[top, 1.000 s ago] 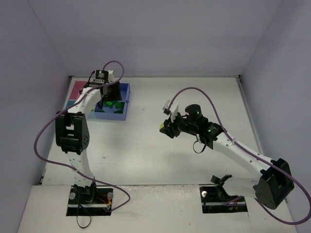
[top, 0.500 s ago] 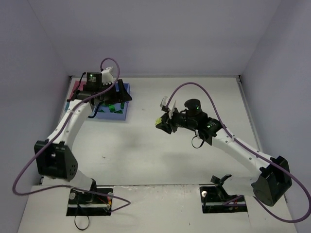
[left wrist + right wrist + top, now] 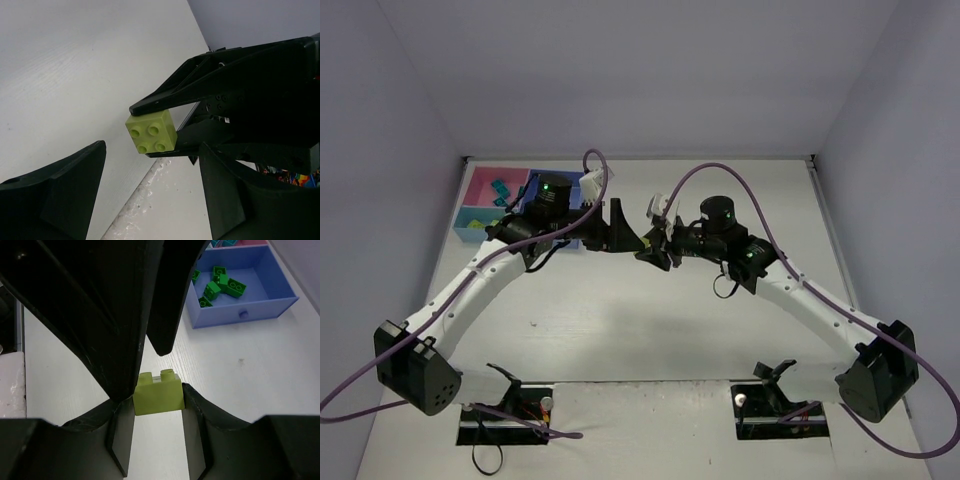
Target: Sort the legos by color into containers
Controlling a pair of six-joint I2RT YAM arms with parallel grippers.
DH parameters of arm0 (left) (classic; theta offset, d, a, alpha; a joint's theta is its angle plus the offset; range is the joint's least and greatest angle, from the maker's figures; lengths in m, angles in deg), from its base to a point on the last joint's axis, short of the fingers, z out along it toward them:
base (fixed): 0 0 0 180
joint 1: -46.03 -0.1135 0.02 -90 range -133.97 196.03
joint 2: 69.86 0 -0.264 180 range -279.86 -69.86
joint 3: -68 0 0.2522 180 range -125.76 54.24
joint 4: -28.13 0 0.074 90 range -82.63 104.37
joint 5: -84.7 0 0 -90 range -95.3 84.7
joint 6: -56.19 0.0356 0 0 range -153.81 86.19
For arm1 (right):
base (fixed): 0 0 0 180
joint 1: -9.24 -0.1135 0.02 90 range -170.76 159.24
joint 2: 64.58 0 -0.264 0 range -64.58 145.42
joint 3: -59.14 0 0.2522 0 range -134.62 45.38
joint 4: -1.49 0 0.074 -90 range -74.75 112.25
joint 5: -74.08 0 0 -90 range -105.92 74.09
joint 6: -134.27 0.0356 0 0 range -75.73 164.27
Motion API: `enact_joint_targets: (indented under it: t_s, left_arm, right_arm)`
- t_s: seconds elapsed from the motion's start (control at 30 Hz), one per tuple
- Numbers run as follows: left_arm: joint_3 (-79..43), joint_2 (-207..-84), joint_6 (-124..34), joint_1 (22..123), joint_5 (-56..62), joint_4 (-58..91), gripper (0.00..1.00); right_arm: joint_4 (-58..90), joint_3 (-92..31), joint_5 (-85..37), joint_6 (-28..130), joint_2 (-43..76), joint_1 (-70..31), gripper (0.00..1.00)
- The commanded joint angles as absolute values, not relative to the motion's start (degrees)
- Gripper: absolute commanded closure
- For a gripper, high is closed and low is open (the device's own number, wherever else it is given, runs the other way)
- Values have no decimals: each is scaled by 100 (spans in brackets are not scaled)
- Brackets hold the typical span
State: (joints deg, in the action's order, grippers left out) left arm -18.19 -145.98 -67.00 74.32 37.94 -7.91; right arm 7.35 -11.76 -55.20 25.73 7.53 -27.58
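Observation:
My right gripper [image 3: 159, 397] is shut on a yellow-green lego [image 3: 159, 392] and holds it above the table centre. The same lego shows in the left wrist view [image 3: 151, 132], pinched between the right fingers. My left gripper [image 3: 152, 150] is open and empty, its fingers spread just short of that lego, tip to tip with the right gripper [image 3: 653, 253]. The left gripper [image 3: 626, 238] reaches in from the left. Dark green legos [image 3: 220, 286] lie in the medium-blue container [image 3: 250, 315]. Teal legos [image 3: 500, 188] lie in the pink container [image 3: 478, 180]. The light-blue container [image 3: 480, 209] adjoins it.
The left arm [image 3: 490, 270] stretches across the front of the containers and hides most of the medium-blue one in the top view. White walls enclose the table at the back and both sides. Purple cables loop above both arms.
My left arm swung right, away from over the medium-blue container, to face the right gripper. The right gripper moved a little left with the yellow-green lego still in it.

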Motion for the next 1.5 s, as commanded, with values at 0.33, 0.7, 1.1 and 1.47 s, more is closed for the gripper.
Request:
enact_joint_targets:
  t_s: [0.33,0.7,1.1,1.47]
  left_arm:
    - [-1959,-14782,-6993,7653,3504,-207,41]
    - [-1836,-14888,-7240,7811,3715,48,94]
    - [-1915,-14888,-6353,6960,3119,-882,100]
    - [-2522,-15590,-5158,4544,148,-1395,100]
  right_arm:
    - [365,-1386,-5696,2546,600,-2882,92]
    - [356,-1280,-5477,2520,503,-2873,88]
    - [444,-859,-4185,2880,230,-2706,15]
    - [567,-331,-3051,3504,-314,-2512,6]
